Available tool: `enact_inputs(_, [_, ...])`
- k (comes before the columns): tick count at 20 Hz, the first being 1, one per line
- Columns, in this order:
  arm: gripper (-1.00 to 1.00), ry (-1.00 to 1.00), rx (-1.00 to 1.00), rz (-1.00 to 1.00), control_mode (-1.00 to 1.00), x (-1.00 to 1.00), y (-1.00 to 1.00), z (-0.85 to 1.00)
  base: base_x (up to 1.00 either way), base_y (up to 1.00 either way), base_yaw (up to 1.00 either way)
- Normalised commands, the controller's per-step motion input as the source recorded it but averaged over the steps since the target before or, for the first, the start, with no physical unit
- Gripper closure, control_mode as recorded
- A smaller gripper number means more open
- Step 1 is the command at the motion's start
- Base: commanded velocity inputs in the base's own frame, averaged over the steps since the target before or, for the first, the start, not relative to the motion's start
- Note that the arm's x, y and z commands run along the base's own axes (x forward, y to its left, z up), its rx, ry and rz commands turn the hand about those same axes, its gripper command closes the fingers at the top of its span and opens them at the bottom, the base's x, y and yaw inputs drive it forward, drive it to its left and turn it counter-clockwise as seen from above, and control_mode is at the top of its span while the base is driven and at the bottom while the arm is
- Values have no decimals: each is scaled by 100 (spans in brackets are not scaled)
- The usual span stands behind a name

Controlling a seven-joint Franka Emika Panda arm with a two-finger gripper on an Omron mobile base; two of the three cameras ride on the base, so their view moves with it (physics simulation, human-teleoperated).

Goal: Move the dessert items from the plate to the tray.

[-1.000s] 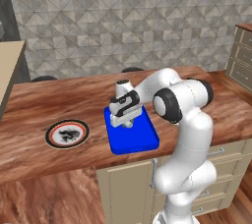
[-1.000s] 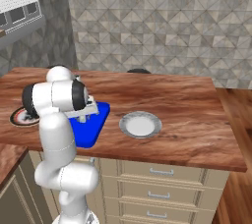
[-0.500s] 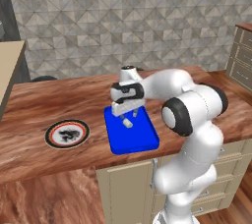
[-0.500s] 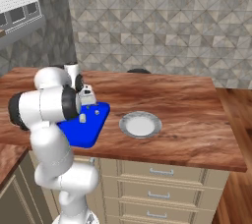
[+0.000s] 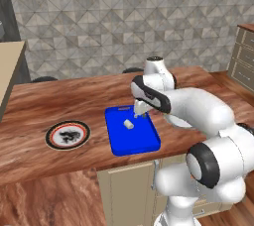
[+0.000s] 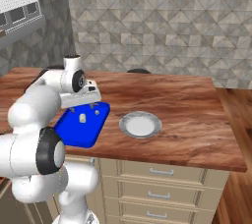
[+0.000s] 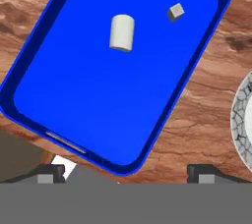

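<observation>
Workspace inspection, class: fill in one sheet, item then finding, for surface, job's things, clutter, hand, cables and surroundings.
Surface: wooden counter over cream drawers.
Job's things: blue tray holds two dessert items, a stubby lump and a small cube; patterned plate sits left of the tray, no morsels seen on it.
Clutter: white dish with a grey marbled rim, right of the tray.
Hand: hand open above the tray, holding nothing.
Cables: nothing seen.
Surroundings: grey triangle-tiled wall.
</observation>
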Motion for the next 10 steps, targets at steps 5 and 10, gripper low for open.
enact_inputs(5, [-100,-18,0,2,-100,-100,-72,41,0,0,0])
enact_inputs(10, [-100,-16,1,-5,-100,-100,-48,28,0,0,0])
